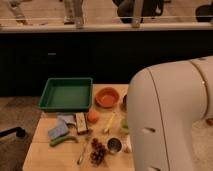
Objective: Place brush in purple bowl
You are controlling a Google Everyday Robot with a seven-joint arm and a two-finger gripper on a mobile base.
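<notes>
The brush (109, 123) is a slim pale stick lying on the wooden table (40, 150), just in front of the orange bowl (107, 97). Only a dark sliver of the purple bowl (123, 103) shows, right of the orange bowl; the rest is hidden behind my large white arm housing (170, 120). My gripper is not in view. Only the arm's white body fills the right side of the camera view.
A green tray (66, 94) stands at the table's back left. Near the brush are a small orange fruit (93, 116), a brown box (81, 122), a blue cloth (57, 129), a green item (63, 140), a metal spoon (82, 152), dark grapes (98, 151) and a metal cup (114, 145).
</notes>
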